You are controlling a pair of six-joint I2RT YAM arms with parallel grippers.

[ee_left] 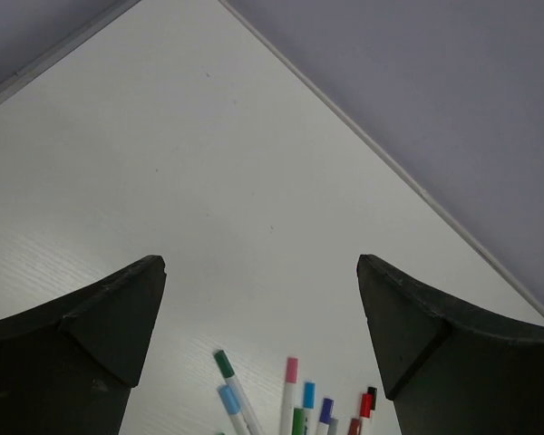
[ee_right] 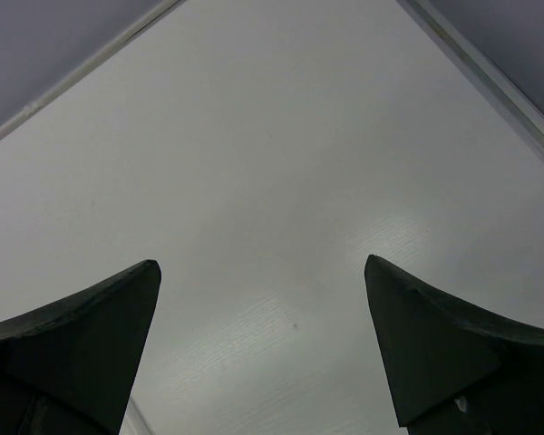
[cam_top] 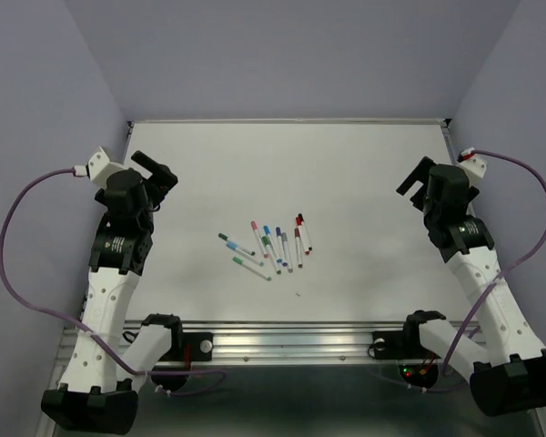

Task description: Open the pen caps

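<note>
Left claw [ee_left: 261,265] fills the bottom of its own view, jaws released and spread wide, nothing between them. Right claw [ee_right: 263,265] likewise released and bare. Both hang above the worktop [cam_top: 364,182], one at each side, well apart from the work.

Pens [cam_top: 268,248] lie loose in a fan at mid-worktop, all capped as far as I can tell. Long axes run roughly near-to-far, caps mostly at the far ends: pink cap [cam_top: 254,224], red cap [cam_top: 299,219]. Leftmost pens slant more, with the green cap [cam_top: 224,237] pointing far-left.

Key relation: the cluster lies inward of the left claw and closer to the arm bases than the claw is. Caps show at the lower edge of the left wrist view; none show in the right wrist view. Left arm judged somewhat nearer. No cap is off yet.

Judgement: the next move needs one claw on a barrel and the other on its cap, pulling along the pen's axis.
</note>
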